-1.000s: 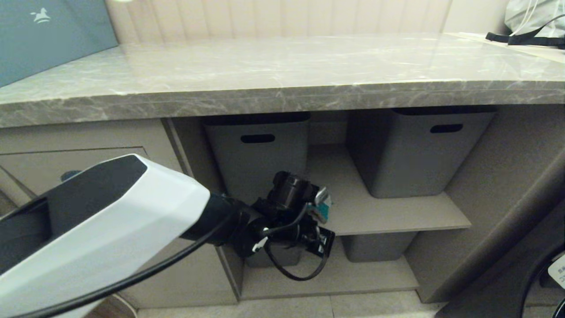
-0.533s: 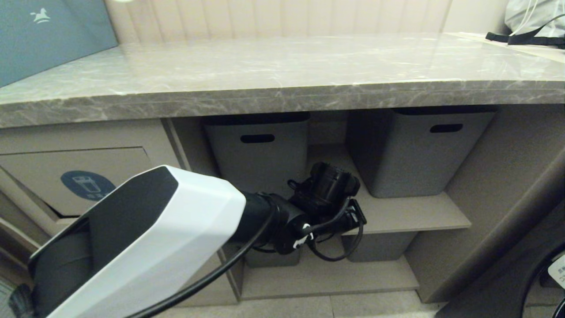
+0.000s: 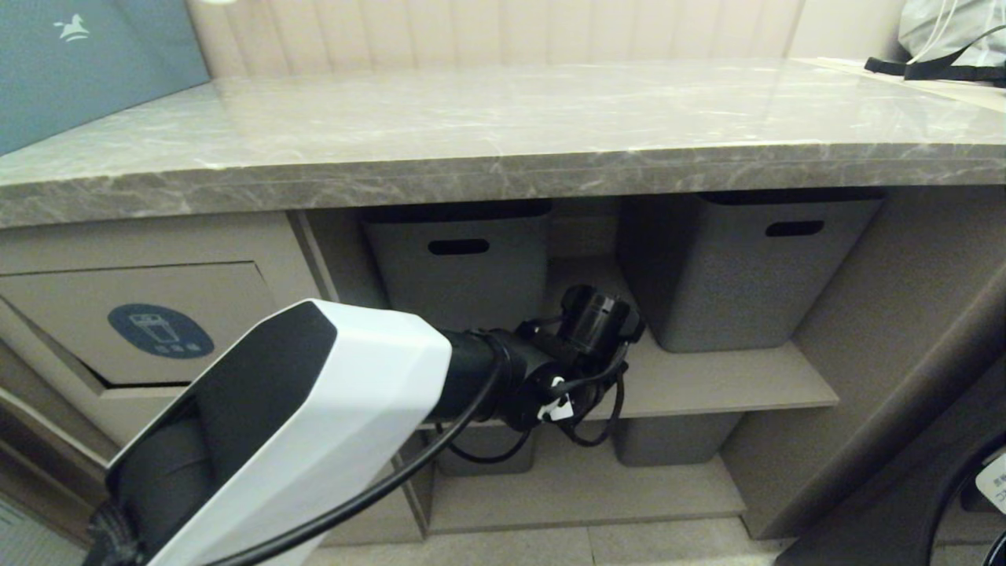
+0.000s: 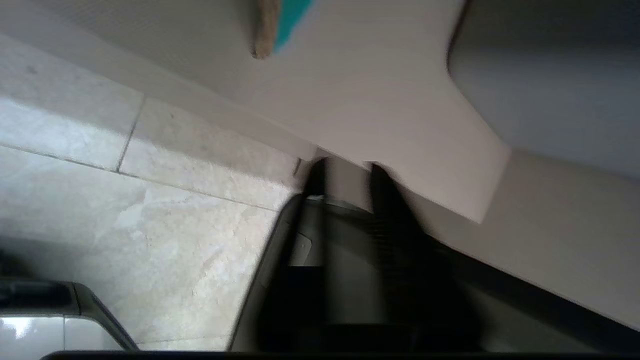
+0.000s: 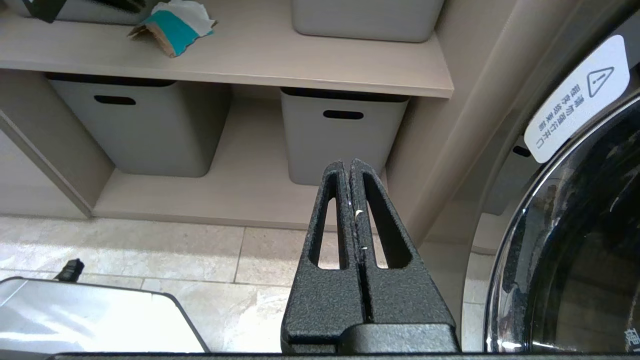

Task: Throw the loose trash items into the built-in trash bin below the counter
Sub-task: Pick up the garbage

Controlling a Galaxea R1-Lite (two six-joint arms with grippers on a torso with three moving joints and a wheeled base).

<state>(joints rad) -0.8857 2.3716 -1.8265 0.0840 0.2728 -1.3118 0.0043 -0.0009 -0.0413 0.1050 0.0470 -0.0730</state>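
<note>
Head view, left arm: the white-and-black forearm crosses from the lower left corner toward the middle shelf; the left gripper [image 3: 601, 314] sits at the shelf's front edge, between the two upper grey tubs [image 3: 460, 263]. Its fingers are hidden behind the wrist here.
Head view, bin: the built-in trash bin [image 3: 137, 322] is the beige flap with a round blue sticker, under the counter [image 3: 503, 169] at its left end, well to the left of the gripper. The flap's lower edge stands slightly out from the cabinet.
Head view, scrap: no trash piece shows; the wrist covers that part of the shelf.
Left wrist view, tool: the left gripper's two dark fingers [image 4: 387, 192] stand a little apart with nothing between them, tips at the shelf's front edge, floor tiles [image 4: 150, 200] below.
Left wrist view, scrap: a teal scrap [image 4: 280, 22] with a brown torn edge lies further in on the shelf, ahead of the fingertips and apart from them.
Right wrist view, tool: the right gripper [image 5: 350, 167] is pressed together and empty, parked low before the lower tubs [image 5: 342, 135].
Right wrist view, scrap: the teal-and-white scrap [image 5: 175, 25] lies crumpled near the shelf's front edge, between the upper tubs, long side slanting across the shelf.
Judgement: the left arm is nearer; a reach inward over the shelf edge looks open, with tubs limiting room on both sides.
</note>
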